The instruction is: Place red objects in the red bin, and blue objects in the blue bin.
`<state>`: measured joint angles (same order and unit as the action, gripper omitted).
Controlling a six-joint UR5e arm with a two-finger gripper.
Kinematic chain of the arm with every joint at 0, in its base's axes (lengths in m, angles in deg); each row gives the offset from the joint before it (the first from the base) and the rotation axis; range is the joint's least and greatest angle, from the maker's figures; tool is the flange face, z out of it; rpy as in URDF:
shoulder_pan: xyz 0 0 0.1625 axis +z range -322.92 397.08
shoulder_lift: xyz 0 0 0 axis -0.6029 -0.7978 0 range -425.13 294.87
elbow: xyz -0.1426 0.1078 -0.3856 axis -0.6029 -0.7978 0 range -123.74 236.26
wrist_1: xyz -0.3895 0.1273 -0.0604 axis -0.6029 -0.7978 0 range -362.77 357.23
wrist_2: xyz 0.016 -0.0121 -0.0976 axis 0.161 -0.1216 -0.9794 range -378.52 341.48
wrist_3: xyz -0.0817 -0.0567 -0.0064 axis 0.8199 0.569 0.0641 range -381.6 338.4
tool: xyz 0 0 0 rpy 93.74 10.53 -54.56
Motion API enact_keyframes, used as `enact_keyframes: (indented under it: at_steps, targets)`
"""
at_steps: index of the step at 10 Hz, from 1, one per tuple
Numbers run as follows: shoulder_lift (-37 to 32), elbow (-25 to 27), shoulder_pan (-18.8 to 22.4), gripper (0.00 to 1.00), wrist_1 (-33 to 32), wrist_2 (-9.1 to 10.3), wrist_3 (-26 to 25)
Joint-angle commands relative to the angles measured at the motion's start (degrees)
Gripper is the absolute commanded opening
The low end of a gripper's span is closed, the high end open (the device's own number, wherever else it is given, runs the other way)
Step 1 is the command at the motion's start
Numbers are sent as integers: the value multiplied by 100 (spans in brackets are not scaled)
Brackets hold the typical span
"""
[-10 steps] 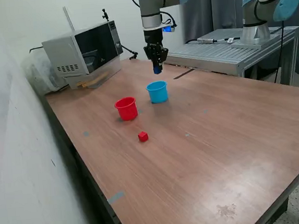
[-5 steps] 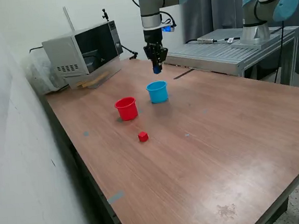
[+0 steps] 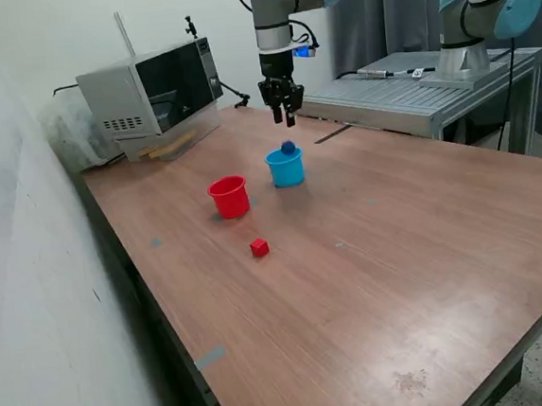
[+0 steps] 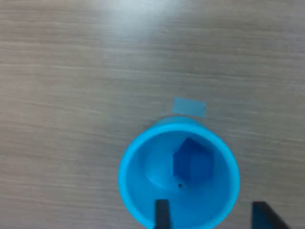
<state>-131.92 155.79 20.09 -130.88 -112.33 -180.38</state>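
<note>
A: We've got the tool hanging high above the blue bin, its fingers parted and nothing between them.

B: And there's the blue cube. In the exterior view we see it right at the mouth of the bin, free of the fingers.

A: From the wrist view the same blue cube shows inside the ring of the blue bin, a little off centre. We can't tell from that angle whether it's touching the floor of the bin.

B: The 2 dark fingertips frame the near edge of that picture, clearly apart, with open space between them.

A: Over on the desk, the red bin stands upright just beside the blue bin, at about 8 o'clock from it in the exterior view. They're near, not touching.

B: And 1 red cube sits on the bare desk at roughly 5 o'clock from the red bin, apart from both bins.

A: We spot a small pale blue patch on the wood just outside the blue bin's rim in the wrist view.

B: A microwave sits at the desk's far corner, around 10 o'clock from the bins.
</note>
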Motion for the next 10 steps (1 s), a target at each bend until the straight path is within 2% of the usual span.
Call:
enact_keyframes:
  at_steps: [1,3,5,7,8,9,10]
  targets:
    - [-1,5,-7,100,-47,-6,5]
    - [-88,49,2,100,-30,3,5]
    - [-613,285,116,100,14,12,5]
    - [-1342,374,763,100,153,20,14]
    - [-1694,357,1185,100,581,12,14]
    - [-1897,348,1624,100,881,20,-3]
    - [-1960,278,2028,100,875,-6,-47]
